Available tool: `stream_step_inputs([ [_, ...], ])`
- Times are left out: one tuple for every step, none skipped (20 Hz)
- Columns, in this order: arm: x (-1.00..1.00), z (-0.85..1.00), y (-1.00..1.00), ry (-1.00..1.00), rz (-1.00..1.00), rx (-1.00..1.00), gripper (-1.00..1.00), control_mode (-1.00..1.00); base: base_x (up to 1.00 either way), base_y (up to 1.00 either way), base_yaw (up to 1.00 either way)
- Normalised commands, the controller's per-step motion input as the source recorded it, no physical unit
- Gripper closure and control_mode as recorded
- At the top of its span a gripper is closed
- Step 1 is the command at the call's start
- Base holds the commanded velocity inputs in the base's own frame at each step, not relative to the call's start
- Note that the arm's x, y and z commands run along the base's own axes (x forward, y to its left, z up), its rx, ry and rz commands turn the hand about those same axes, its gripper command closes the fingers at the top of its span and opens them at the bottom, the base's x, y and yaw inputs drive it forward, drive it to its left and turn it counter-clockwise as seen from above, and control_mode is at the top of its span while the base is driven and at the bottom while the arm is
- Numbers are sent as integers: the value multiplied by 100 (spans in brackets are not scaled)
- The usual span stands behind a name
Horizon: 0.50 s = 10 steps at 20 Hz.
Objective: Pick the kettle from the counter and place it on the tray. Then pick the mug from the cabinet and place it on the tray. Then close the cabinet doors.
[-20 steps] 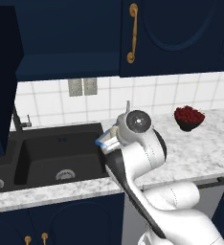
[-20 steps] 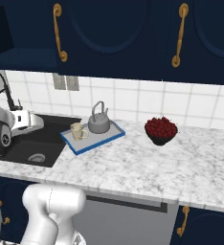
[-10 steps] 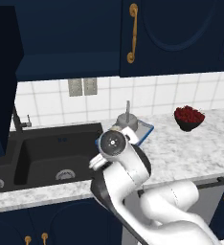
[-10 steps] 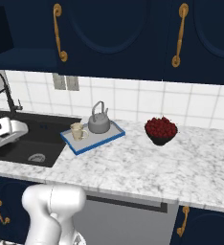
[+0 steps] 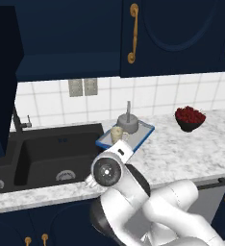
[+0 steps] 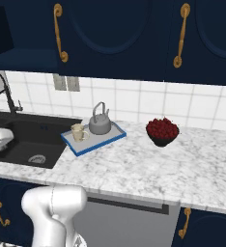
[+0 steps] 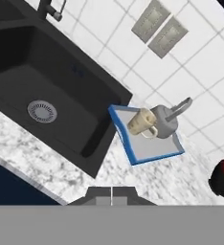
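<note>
Counter (image 6: 148, 169): kettle (image 6: 100, 125), mug (image 6: 78, 131) on tray (image 6: 116, 137) (hand view adds sink drain (image 7: 42, 111)).

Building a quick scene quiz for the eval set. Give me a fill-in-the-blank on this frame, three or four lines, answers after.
1. The kettle and the mug both stand on the ____.
2. The tray lies on the counter between the black sink and the dark bowl of ____ things.
3. Seen from the right base view, the mug stands to the ____ of the kettle.
4. The fingers of the tool are ____, holding nothing.

Missing words: tray; red; left; shut
</note>
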Motion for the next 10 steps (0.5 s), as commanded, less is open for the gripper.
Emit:
stream_step_inputs([
  [-52,0,65,-5,2,-42,100,-100,0,0,0],
  [-41,0,63,-8,0,-43,100,-100,0,0,0],
  [-38,0,64,-18,0,-42,100,-100,0,0,0],
  [-41,0,69,-28,1,-38,100,-100,0,0,0],
  [-44,0,71,-29,3,-35,100,-100,0,0,0],
  [-40,7,72,-31,3,-32,100,-100,0,0,0],
  [-33,30,72,-24,2,-26,100,-100,0,0,0],
  [-27,42,75,-20,0,-25,100,-100,0,0,0],
  [-24,51,66,-13,0,-23,100,-100,0,0,0],
  [-15,52,72,-9,0,-24,100,-100,0,0,0],
])
